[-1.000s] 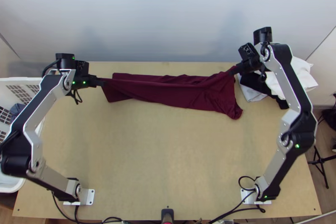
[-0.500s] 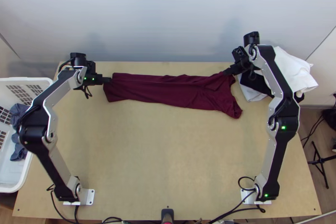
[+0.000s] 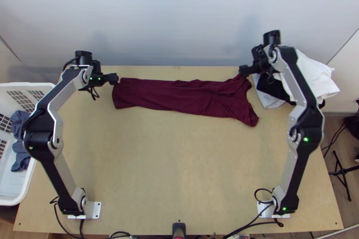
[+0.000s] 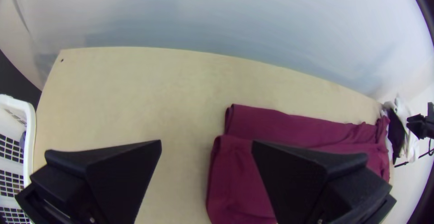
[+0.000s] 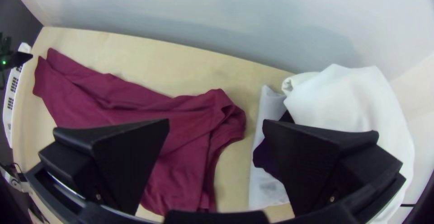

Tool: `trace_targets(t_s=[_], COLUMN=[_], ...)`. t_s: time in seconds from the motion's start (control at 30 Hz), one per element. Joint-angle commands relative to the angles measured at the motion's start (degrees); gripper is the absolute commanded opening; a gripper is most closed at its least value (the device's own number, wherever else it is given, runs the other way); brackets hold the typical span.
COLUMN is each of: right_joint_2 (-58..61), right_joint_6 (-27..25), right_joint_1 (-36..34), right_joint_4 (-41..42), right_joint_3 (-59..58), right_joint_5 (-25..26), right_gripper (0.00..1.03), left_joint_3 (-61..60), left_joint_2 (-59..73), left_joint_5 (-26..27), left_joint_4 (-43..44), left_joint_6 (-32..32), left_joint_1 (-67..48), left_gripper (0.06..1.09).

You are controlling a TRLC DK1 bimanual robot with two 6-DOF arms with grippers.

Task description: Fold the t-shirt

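The dark red t-shirt (image 3: 179,97) lies along the table's far side as a long strip, folded lengthwise with some wrinkles at its right end. My left gripper (image 3: 115,79) is at the strip's left end, above its far corner. In the left wrist view the left gripper (image 4: 206,145) stands wide open, one finger over the red cloth (image 4: 280,124). My right gripper (image 3: 242,71) hovers by the far right corner of the shirt. The right wrist view has the right gripper (image 5: 216,124) open as well, with the shirt (image 5: 181,147) below and nothing held.
A pile of white, grey and black cloth (image 3: 314,75) lies at the table's far right. A white basket (image 3: 22,194) with blue-grey cloth (image 3: 20,149) stands off the left edge. Bare wood (image 3: 179,162) spreads across the table's middle and near part. A wall (image 3: 179,15) rises behind.
Both grippers have let go of the shirt and moved down. The upper layer, earlier stretched between them, has settled flat on the table. The left arm has shifted right since a second ago.
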Motion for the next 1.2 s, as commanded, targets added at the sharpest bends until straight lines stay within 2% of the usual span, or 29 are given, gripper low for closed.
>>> trace_targets(t_s=[0.0,0.1,0.23,0.43,0.57,0.73,0.93,0.97,1.0,1.03,1.07,1.1,1.17], right_joint_2=[-13.0,-21.5,-32.2,-44.3,-47.3,-47.9,-50.5,-50.8,-51.0,-51.2,-51.6,-52.0,-53.3], right_joint_6=[5.6,7.8,8.0,9.8,11.0,12.8,15.3,15.8,16.2,16.6,17.6,18.3,19.9], right_joint_1=[0.6,1.7,4.5,11.1,13.7,12.0,12.5,12.5,12.5,12.5,12.6,12.9,14.4], right_joint_4=[-0.1,-0.2,-0.2,-1.9,-4.8,-5.6,-5.5,-5.5,-5.5,-5.5,-5.5,-5.6,-5.6], right_joint_3=[-4.0,-8.5,-14.6,-16.0,-15.5,-19.2,-24.6,-25.3,-25.8,-26.1,-26.2,-25.8,-24.5], right_joint_5=[-1.5,-2.8,-2.8,-2.8,-2.8,-2.6,-2.5,-2.5,-2.5,-2.5,-2.6,-2.6,-2.6], right_gripper=[0.99,0.99,0.99,0.99,0.99,0.99,0.99,0.99,0.99,0.99,0.99,0.99,0.99], left_joint_3=[-5.6,-8.8,-10.8,-10.5,-8.4,-6.2,-1.0,-1.0,-0.9,-1.0,-1.0,-0.5,0.6], left_joint_2=[-6.3,-6.8,-5.0,-1.6,0.9,3.9,6.9,6.9,7.0,7.1,7.4,8.6,9.9], left_joint_5=[3.0,4.6,7.2,8.3,9.1,10.5,18.6,20.8,22.0,22.4,22.3,22.4,23.1], left_joint_4=[-2.3,-1.2,1.1,6.0,6.9,8.1,4.1,3.6,3.6,3.8,5.0,5.6,4.7], left_joint_6=[-1.4,-2.0,-3.7,-6.6,-7.4,-6.8,-7.0,-7.1,-7.1,-7.0,-7.4,-8.4,-9.2], left_joint_1=[-0.1,-0.3,-0.6,-1.2,-1.5,-2.0,-2.8,-2.9,-3.0,-3.3,-3.5,-3.8,-3.9], left_gripper=[1.04,1.04,1.04,1.04,1.04,1.04,1.01,0.94,0.8,0.52,0.17,0.1,0.09])
